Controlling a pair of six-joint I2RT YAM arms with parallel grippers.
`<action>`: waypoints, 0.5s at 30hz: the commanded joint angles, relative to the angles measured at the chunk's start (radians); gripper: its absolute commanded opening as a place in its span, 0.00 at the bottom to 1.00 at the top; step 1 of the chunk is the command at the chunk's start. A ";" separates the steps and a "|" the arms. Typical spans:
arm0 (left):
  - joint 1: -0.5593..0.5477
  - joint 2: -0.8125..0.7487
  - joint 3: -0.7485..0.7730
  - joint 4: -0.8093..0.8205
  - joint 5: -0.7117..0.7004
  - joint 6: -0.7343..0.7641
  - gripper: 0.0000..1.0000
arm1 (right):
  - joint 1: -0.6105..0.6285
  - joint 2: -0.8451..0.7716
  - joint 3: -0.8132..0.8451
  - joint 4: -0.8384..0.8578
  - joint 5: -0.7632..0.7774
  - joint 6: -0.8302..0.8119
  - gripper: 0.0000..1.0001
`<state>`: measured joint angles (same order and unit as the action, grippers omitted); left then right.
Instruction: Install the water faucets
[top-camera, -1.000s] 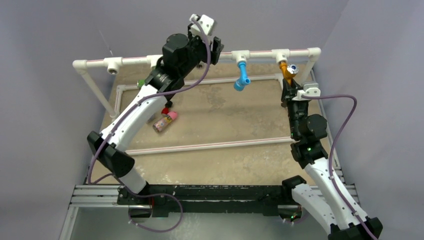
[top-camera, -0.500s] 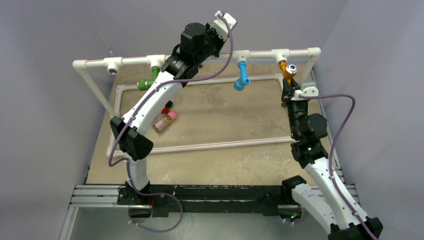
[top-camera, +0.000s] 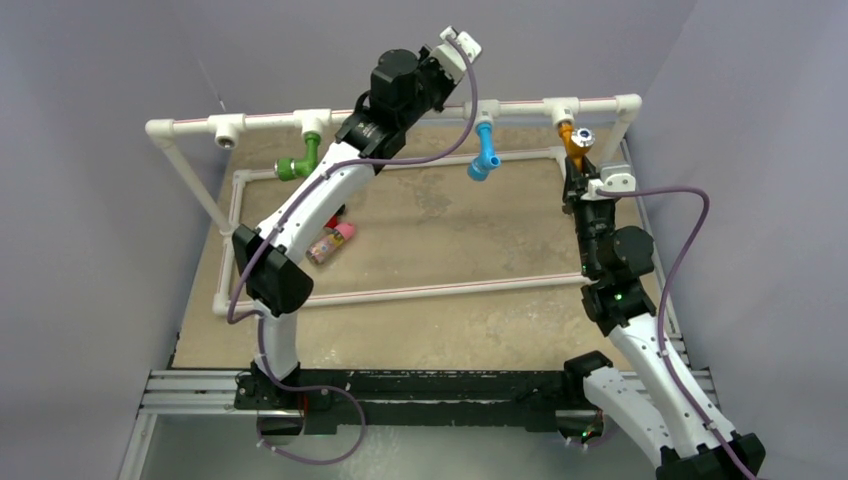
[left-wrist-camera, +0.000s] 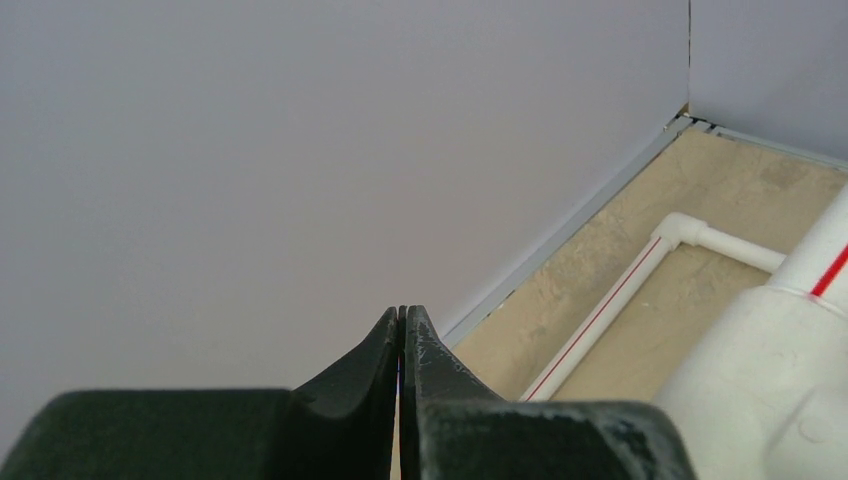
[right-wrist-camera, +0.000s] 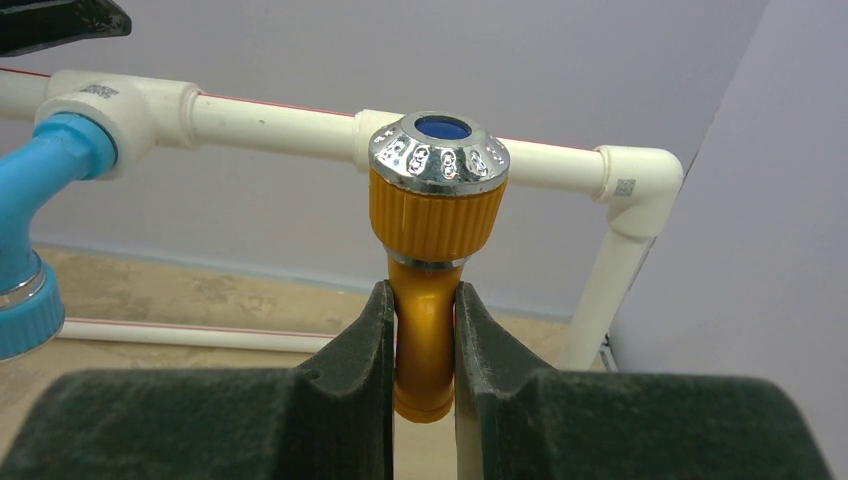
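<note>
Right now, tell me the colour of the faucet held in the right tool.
Orange; the faucet in the right tool shows best in the right wrist view.

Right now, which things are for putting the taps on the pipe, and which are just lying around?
For the job: green faucet, blue faucet, orange faucet held by the right end effector, white pipe rail, its empty socket.

Lying about: small pink object on the table, small red thing beside it.

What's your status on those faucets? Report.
Left gripper shut, empty. Right gripper shut on orange faucet. Green faucet, blue faucet on rail. Pink item loose on table.
</note>
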<state>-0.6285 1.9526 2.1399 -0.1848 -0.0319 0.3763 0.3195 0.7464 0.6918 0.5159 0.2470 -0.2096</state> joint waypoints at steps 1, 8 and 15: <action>0.009 0.056 0.020 0.045 -0.075 0.025 0.00 | -0.003 0.011 0.025 0.041 -0.008 -0.005 0.00; 0.010 0.118 0.051 0.169 -0.265 0.021 0.00 | -0.003 0.018 0.022 0.054 -0.011 -0.001 0.00; 0.007 0.121 0.001 0.125 -0.241 0.026 0.00 | -0.003 0.027 0.019 0.065 -0.012 0.004 0.00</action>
<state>-0.6231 2.0689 2.1693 -0.0135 -0.2642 0.3870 0.3195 0.7639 0.6918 0.5365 0.2451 -0.2089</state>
